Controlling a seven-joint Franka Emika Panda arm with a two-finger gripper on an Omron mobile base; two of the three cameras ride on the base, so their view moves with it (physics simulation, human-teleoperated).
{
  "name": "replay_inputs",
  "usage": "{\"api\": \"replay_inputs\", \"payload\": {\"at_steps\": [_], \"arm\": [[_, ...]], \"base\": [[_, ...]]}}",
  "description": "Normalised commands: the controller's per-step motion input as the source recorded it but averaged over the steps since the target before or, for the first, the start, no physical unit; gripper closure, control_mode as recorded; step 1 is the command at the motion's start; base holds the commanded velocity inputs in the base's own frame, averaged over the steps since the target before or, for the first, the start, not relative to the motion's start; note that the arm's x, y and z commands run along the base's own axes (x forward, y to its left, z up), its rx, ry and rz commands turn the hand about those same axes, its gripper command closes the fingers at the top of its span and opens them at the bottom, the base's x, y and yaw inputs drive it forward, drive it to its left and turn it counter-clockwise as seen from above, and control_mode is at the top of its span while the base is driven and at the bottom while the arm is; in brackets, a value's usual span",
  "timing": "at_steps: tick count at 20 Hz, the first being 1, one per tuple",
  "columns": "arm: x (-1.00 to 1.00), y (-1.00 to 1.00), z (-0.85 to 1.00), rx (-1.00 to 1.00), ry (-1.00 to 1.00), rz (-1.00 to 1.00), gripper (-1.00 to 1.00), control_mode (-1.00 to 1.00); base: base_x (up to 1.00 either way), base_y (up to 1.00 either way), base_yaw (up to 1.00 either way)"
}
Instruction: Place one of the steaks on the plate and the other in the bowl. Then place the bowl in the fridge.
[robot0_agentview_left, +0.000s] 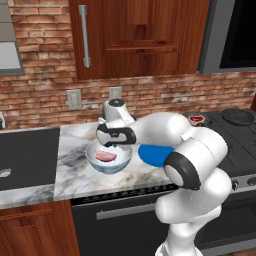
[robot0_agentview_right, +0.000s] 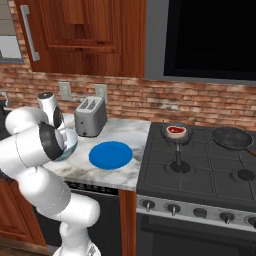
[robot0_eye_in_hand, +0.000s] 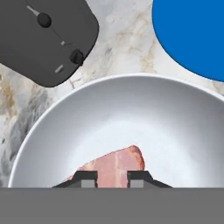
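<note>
fingers (robot0_eye_in_hand: 113, 177) straddling pink steak (robot0_eye_in_hand: 116, 164), in bowl (robot0_eye_in_hand: 175, 118)

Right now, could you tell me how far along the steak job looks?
Done: the pale pink steak lies in the bowl on the counter. In hand: the hand hovers over that steak, fingers either side of it. Left: the dark red steak sits in a pan on the stove, the blue plate is bare, and the bowl needs fridging.
</note>
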Motion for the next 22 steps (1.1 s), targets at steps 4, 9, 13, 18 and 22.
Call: {"api": "replay_inputs", "payload": {"at_steps": [4,9,13,18,22], "arm": [[0.00,0.00,0.00,0.00,0.02,0.00,-1.00,-1.00],[0.00,0.00,0.00,0.00,0.00,0.00,-1.00,-1.00],[-0.13,-0.28,0.00,0.00,0.00,0.00,-1.00,-1.00],[-0.51,-0.81,0.02,0.00,-0.09,0.00,-1.00,-1.00],[-0.09,-0.85,0.13,-0.05,-0.08,0.00,-1.00,-1.00]], "base": [[0.00,0.00,0.00],[0.00,0.00,0.00],[0.00,0.00,0.00],[0.00,0.00,0.00],[0.00,0.00,0.00]]}}
